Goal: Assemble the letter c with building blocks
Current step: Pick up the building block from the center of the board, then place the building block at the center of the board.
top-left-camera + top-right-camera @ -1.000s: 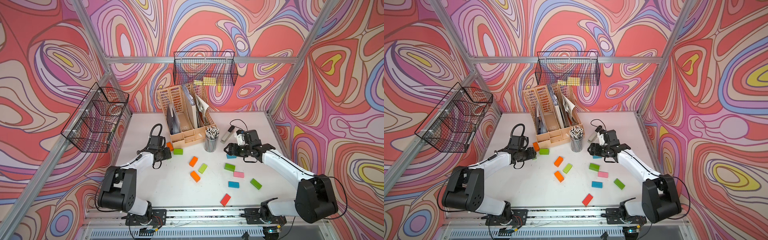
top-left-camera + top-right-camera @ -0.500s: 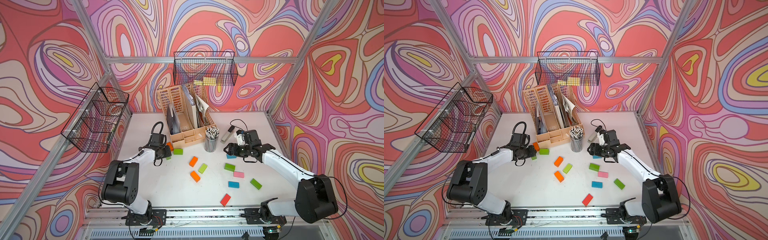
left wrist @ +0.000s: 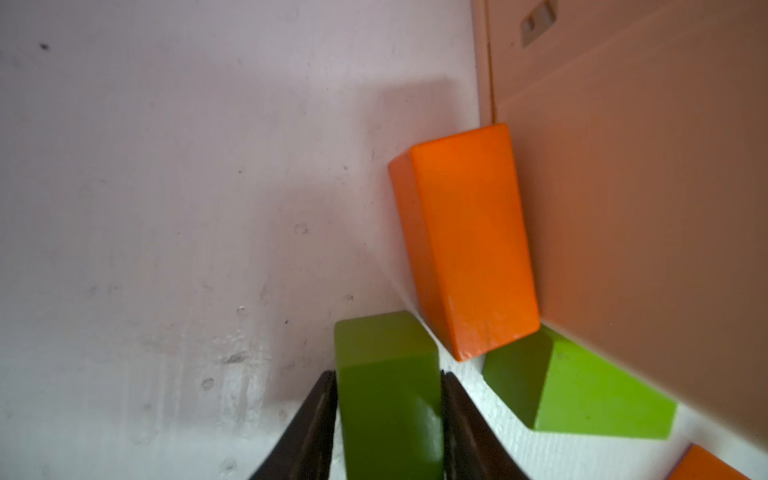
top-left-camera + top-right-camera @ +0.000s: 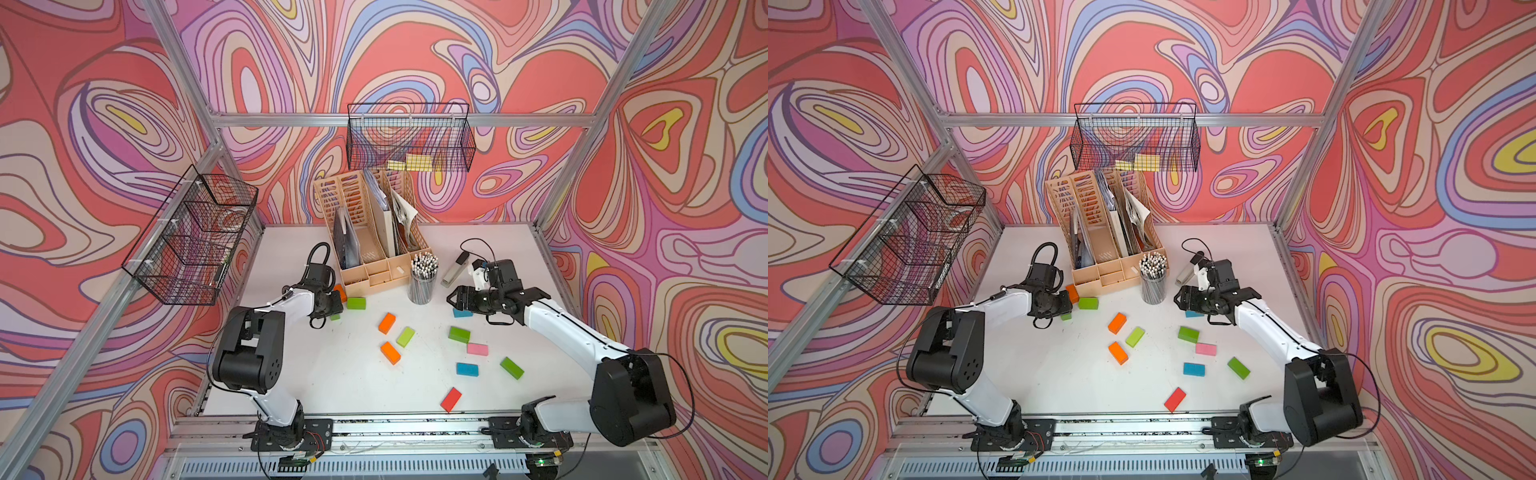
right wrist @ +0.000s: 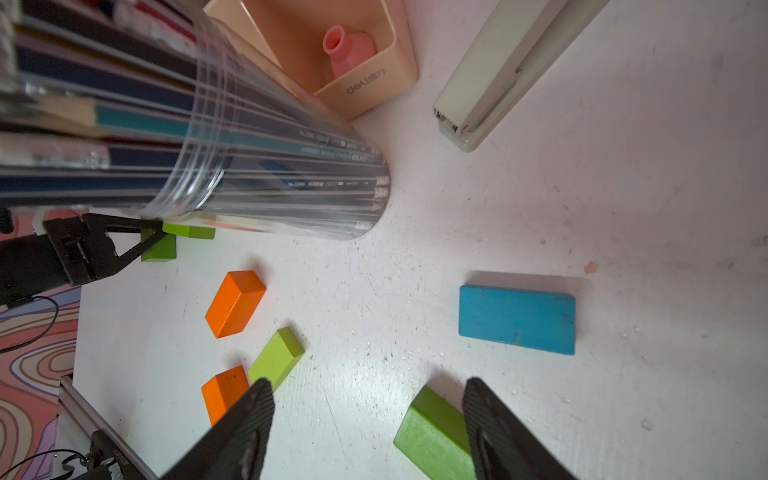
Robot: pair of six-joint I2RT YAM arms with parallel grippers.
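In the left wrist view my left gripper (image 3: 388, 374) is closing on a dark green block (image 3: 388, 415), one jaw on either side of it. It stands beside an orange block (image 3: 469, 245) and another green block (image 3: 582, 399) at the organizer's foot. In both top views that gripper (image 4: 334, 309) (image 4: 1065, 309) sits low at the table's left. My right gripper (image 5: 368, 399) hangs open and empty above the table, near a blue block (image 5: 517, 319) and a green one (image 5: 432, 432). Orange (image 4: 387, 323), light green (image 4: 405, 336), pink (image 4: 477, 348) and red (image 4: 451, 399) blocks lie scattered mid-table.
A beige file organizer (image 4: 374, 232) stands at the back centre, with a clear pencil cup (image 4: 422, 278) and a white stapler (image 4: 455, 270) to its right. Wire baskets hang on the back wall (image 4: 409, 137) and the left wall (image 4: 191, 237).
The left gripper has closed in on the dark green block and is now closing its jaws around it. The right arm has stayed where it was.
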